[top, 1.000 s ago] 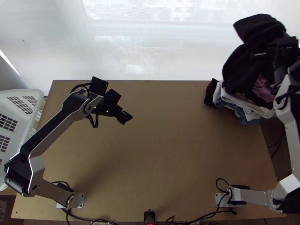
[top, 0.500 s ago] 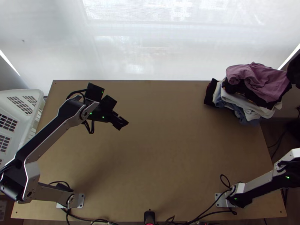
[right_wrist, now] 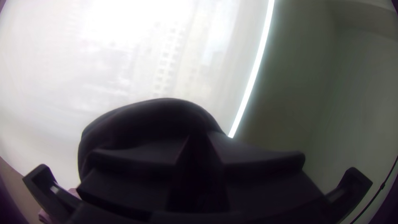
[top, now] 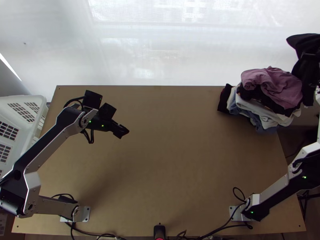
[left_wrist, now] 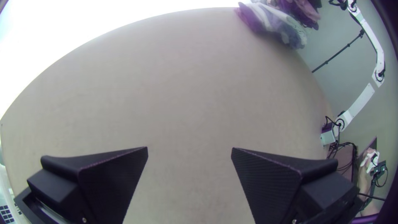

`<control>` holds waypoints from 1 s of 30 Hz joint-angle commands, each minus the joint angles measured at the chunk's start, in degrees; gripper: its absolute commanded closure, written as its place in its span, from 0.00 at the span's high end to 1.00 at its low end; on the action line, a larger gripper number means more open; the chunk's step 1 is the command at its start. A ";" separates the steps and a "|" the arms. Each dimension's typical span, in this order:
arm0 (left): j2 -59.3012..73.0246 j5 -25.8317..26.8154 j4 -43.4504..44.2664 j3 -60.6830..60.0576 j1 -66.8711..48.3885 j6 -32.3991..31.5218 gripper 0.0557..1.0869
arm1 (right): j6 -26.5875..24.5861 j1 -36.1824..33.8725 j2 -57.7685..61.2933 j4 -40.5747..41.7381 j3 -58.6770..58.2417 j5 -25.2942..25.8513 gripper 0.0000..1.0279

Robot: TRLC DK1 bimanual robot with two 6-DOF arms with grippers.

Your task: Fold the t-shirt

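Right pincer (top: 313, 57) is clamped on the black cloth (top: 305, 42), which hangs bunched right beside the clothes pile (top: 262, 114) at the bench's (top: 172, 160) far right corner. Left pincer (top: 122, 131) is wide open over the left side.

From my place I see the wooden counter (top: 172, 160) standing against a large, pale screen (top: 160, 44), through which daylight is coming very white. In the right wrist view, I can notice faint buildings (right_wrist: 166, 62) behind this screen, and one bright strip of light (right_wrist: 253, 74) separates it from the grey-green wall (right_wrist: 356, 95).
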 commanded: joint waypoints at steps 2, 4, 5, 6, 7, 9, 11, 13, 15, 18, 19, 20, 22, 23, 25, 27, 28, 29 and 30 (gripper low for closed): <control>-0.19 0.03 0.34 -1.53 2.14 0.55 0.95 | 2.15 7.61 -3.83 0.63 -7.90 3.25 0.03; -0.19 0.12 0.69 -1.62 2.14 0.55 0.95 | 2.33 8.32 -5.58 0.63 -10.19 3.34 0.03; -0.10 0.12 0.87 -1.62 2.05 0.55 0.95 | 2.33 8.58 -6.73 0.63 -11.68 3.34 0.03; -0.10 0.12 1.13 -1.62 1.97 0.37 0.95 | 2.33 8.93 -7.87 0.72 -13.09 3.34 0.03; -0.10 0.12 1.31 -1.62 1.88 0.29 0.95 | 2.33 9.20 -9.01 0.89 -14.76 3.34 0.03; -0.10 0.12 1.75 -1.62 1.62 -0.06 0.95 | 2.06 9.90 -11.38 2.04 -18.71 3.34 0.03; -0.10 0.12 1.92 -1.62 1.18 -0.24 0.95 | 1.53 10.16 -13.85 5.46 -23.81 3.43 0.03; -0.10 0.12 2.01 -1.62 0.91 -0.33 0.95 | 1.10 10.78 -15.95 6.08 -27.76 3.34 0.03; -0.19 0.12 2.10 -1.62 0.91 -0.33 0.95 | 0.57 11.66 -18.24 6.34 -31.54 3.43 0.03; -0.54 0.12 2.01 -1.88 1.00 -0.33 0.95 | -0.14 12.97 -20.53 6.87 -36.90 3.43 0.03; -0.63 0.12 2.10 -1.88 1.00 -0.24 0.95 | -0.22 13.15 -21.14 7.31 -38.49 3.43 0.03; -0.72 0.12 2.10 -1.97 1.09 -0.24 0.95 | -0.31 13.41 -21.40 7.40 -39.89 3.43 0.03; -0.81 0.12 2.10 -2.06 1.18 -0.15 0.95 | -0.93 13.77 -21.67 7.57 -42.88 3.43 0.03; -0.89 0.21 2.10 -2.15 1.26 -0.06 0.95 | -1.63 13.94 -21.76 7.66 -44.38 3.43 0.03; -0.98 0.21 2.10 -2.32 1.35 0.02 0.95 | -3.12 14.12 -21.58 8.10 -47.36 3.43 0.03; -1.07 0.30 2.10 -2.41 1.35 0.02 0.95 | -4.53 13.85 -20.35 9.77 -50.09 3.78 0.03; -1.07 0.38 2.19 -2.41 1.35 -0.06 0.95 | -4.71 13.24 -19.56 10.47 -51.05 3.95 0.03; -1.16 0.38 2.19 -2.50 1.44 -0.06 0.95 | -4.97 12.45 -18.50 11.09 -51.76 3.95 0.03; -1.25 0.47 2.28 -2.50 1.35 -0.15 0.95 | -5.14 11.57 -17.71 11.18 -52.20 3.95 0.06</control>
